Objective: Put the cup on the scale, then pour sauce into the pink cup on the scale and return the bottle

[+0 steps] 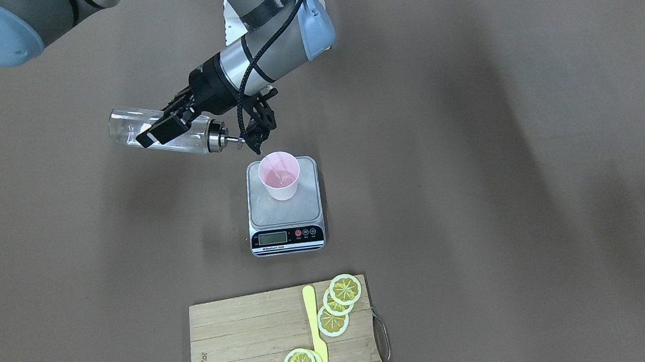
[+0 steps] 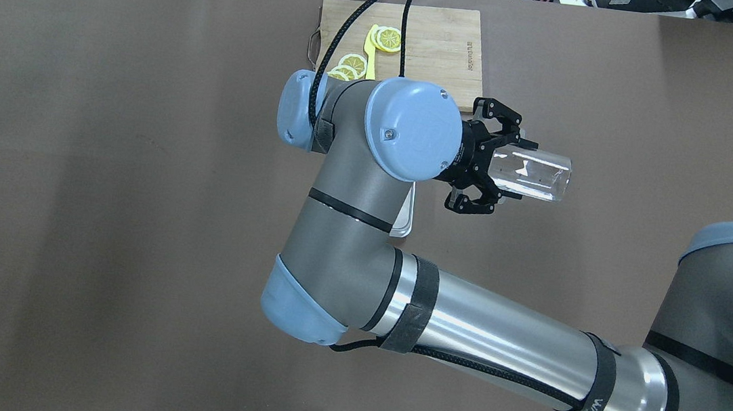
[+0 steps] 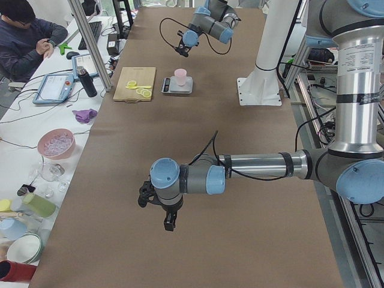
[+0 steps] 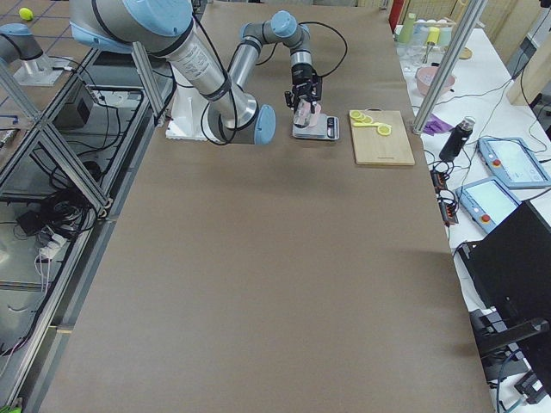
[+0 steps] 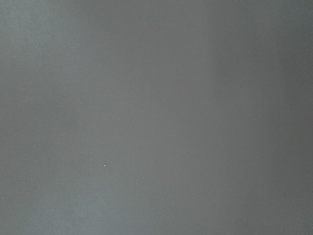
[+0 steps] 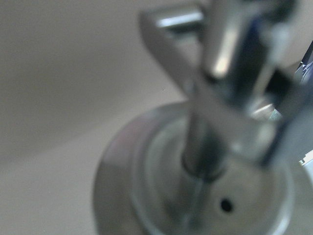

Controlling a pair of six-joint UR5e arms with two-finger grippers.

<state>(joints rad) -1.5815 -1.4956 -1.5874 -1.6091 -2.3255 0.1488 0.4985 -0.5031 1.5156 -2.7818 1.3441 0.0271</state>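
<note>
Right hand (image 1: pixel 164 128) clamps the bottle (image 1: pixel 124 128), tipped near level, spout just beside the rim of the cup (image 1: pixel 280 179) standing on the scale (image 1: pixel 285 212); a weak stream may fall short and wet the platform.

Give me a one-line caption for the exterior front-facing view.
Right gripper, jaws shut on the near-horizontal bottle, spout toward the pink cup on the scale.

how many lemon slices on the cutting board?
5 lemon slices: three overlapping at one corner of the cutting board, two overlapping beside the yellow knife. Any stacked underneath would be hidden.
</note>
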